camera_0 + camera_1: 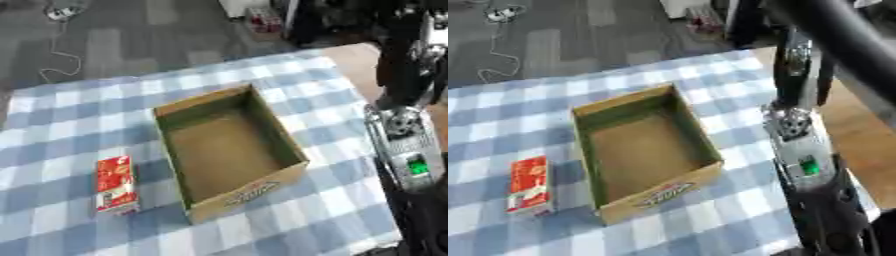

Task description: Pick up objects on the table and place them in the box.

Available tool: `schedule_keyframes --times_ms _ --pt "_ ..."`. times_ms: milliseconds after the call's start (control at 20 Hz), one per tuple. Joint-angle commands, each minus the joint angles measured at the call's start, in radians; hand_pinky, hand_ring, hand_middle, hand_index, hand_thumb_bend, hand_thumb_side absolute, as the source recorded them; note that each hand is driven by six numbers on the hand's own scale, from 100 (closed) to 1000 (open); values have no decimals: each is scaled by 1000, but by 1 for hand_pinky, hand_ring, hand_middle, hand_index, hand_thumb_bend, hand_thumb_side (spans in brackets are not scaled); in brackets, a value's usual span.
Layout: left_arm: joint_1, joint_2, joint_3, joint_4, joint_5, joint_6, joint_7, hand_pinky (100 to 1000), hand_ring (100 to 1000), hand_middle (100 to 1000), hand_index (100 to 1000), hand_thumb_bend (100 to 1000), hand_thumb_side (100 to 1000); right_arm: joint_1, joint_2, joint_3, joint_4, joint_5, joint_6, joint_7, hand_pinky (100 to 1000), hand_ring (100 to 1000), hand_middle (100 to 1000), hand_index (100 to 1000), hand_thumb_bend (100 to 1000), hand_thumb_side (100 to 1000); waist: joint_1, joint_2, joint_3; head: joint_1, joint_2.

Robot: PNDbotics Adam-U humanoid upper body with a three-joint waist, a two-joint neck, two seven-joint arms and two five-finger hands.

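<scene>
Open, empty brown cardboard box (pixel 229 150) at centre of a blue-and-white checked surface (pixel 79 120). Flat red rectangular carton (pixel 115 185) lying just left of box, apart from it; long axis roughly parallel to box's long side, running near to far. Right arm (pixel 802 150) along right edge; hand high above the table, about a third open. Best approach: reach from above, close across carton's narrow width, lift clear of box wall.
</scene>
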Motion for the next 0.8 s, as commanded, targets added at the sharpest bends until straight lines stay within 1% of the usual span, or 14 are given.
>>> schedule_keyframes --times_ms 50,350,450,650,800 --pt "-6 21 2 -13 -3 1 -2 420 530 622 775 153 1000 -3 -17 -1 -13 -7 -3 9 393 433 502 614 100 1000 1 -13 2 3 -3" --pt "-4 21 1 -13 -7 4 -4 420 530 622 776 153 1000 -2 -18 -3 -13 -12 -5 15 393 433 503 614 100 1000 1 -14 2 6 -3" --pt "-5 25 0 -13 -22 14 -12 422 531 622 778 154 1000 -3 -17 -4 -13 -12 -5 15 394 433 503 614 100 1000 1 -13 1 7 -3" --pt "-12 41 -8 -13 -107 72 -57 429 535 626 787 160 1000 -7 -12 -13 -13 -9 0 11 395 434 503 615 100 1000 0 -9 -9 13 -3" --pt "-14 74 -29 -13 -177 118 -120 441 548 645 801 168 1000 -10 -8 -18 -13 -7 2 6 395 434 503 615 100 1000 3 -8 -16 19 -3"
